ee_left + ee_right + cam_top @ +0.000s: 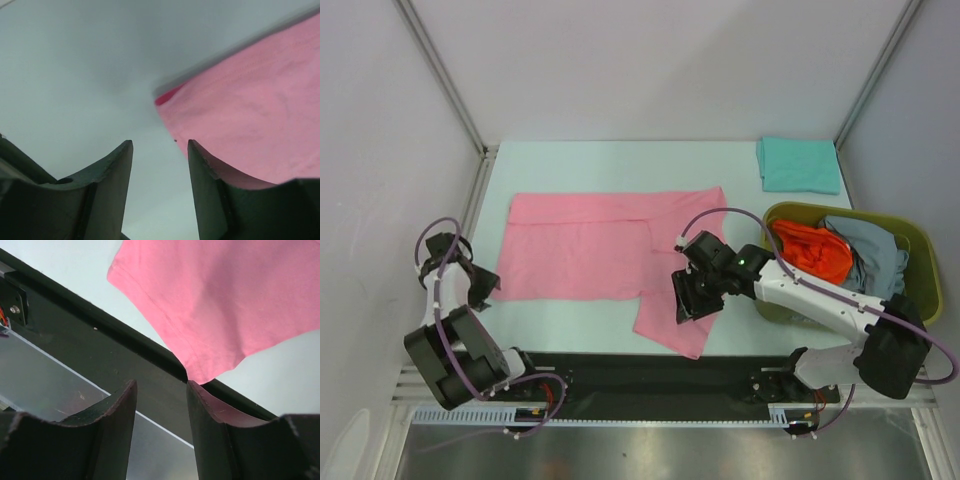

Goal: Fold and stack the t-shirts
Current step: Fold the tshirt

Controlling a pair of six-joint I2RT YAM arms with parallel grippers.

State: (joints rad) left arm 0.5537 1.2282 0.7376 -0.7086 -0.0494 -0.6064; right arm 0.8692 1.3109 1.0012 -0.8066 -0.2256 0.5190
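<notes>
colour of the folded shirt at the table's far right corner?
Teal. The folded t-shirt shows best in the top external view.

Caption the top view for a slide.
Pink t-shirt laid out; left gripper beside its left edge, right gripper over its near flap; teal t-shirt folded behind the basket.

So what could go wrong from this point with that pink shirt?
Two things, I'd guess. The right fingers are open, well above a corner of the pink shirt, right by the black rail; a shallow bite there could slip out mid-fold. The left fingers are open over the table beside the shirt's edge, so closing there might miss the cloth and leave the fold lopsided.
</notes>
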